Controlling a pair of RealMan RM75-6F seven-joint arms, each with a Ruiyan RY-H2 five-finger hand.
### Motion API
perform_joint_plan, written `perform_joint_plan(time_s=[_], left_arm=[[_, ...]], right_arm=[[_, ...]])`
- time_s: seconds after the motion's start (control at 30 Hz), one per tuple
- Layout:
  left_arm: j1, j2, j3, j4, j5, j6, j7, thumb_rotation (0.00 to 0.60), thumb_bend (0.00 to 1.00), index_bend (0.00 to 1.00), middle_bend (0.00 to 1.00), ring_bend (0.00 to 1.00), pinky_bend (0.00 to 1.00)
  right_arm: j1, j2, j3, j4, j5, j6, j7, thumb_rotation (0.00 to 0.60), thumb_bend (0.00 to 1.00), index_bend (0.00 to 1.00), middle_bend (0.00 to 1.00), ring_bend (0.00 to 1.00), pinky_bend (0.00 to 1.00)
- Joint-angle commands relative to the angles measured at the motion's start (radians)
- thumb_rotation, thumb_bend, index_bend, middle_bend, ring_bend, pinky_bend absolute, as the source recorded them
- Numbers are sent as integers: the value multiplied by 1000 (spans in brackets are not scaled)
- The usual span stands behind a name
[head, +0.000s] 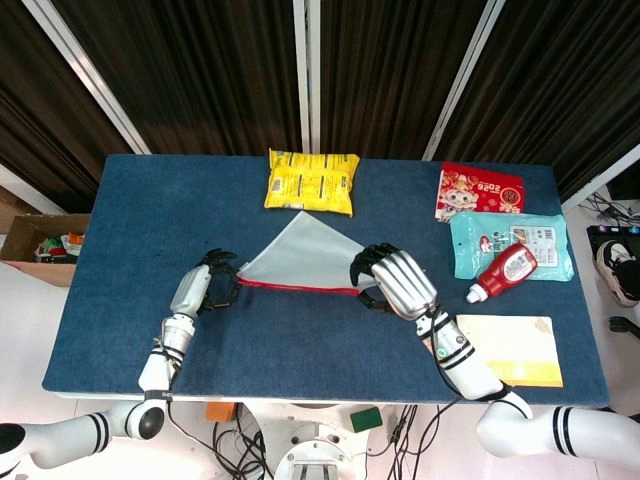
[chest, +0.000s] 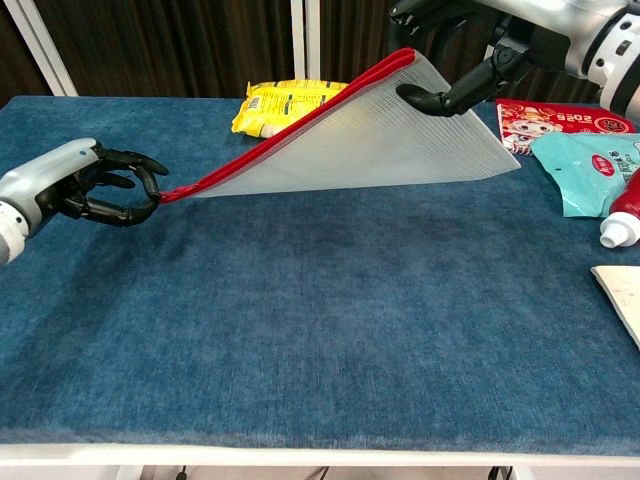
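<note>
A translucent mesh pouch (chest: 370, 140) with a red zipper edge hangs stretched above the blue table (chest: 320, 330). My left hand (chest: 85, 187) pinches the zipper's left end (chest: 165, 196) at the left. My right hand (chest: 470, 55) grips the pouch's upper right corner, raised high at the top right. In the head view the pouch (head: 300, 262) spans between the left hand (head: 200, 285) and the right hand (head: 395, 280).
A yellow snack bag (head: 312, 181) lies at the table's back middle. At the right lie a red packet (head: 480, 190), a teal wipes pack (head: 510, 243) with a red bottle (head: 503, 272) on it, and a cream-and-yellow envelope (head: 508, 349). A cardboard box (head: 40, 240) stands left of the table.
</note>
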Motion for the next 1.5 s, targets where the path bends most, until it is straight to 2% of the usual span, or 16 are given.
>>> perform_joint_plan(time_s=[0.03,0.97,1.07,1.17,1.2,1.3,1.4,1.5], left_arm=[[9,-13,-18,38,-31,-19,2,600,572,641,192,58,138],[45,-5,-89,99,-97,-69,-6,600,574,636,191,58,138],[49,4,-98,88,-96,-69,-17,600,562,552,164,51,138],[53,18,-103,64,-91,-67,-24,600,495,323,117,39,138],[55,28,-102,51,-86,-67,-23,600,477,243,102,34,138],[65,67,-92,9,-69,-60,-6,600,472,147,73,24,136],[88,106,-88,-41,-49,-17,4,600,469,129,66,23,135],[118,139,-81,-86,-18,42,11,600,439,126,65,22,134]], right_arm=[[-11,11,-4,-3,-13,11,15,600,655,772,528,355,434],[-52,34,0,5,-49,35,84,600,659,771,530,358,434],[-50,7,-9,32,-57,29,81,600,659,770,530,357,434],[-43,-39,-24,74,-65,18,59,600,658,762,525,357,434],[-38,-63,-31,97,-68,11,48,600,654,749,522,357,434],[-26,-116,-51,145,-61,-25,34,600,571,658,497,355,434],[-13,-147,-67,166,-43,-74,23,600,418,507,450,315,424],[-1,-146,-86,166,-22,-129,5,600,246,313,360,221,349]])
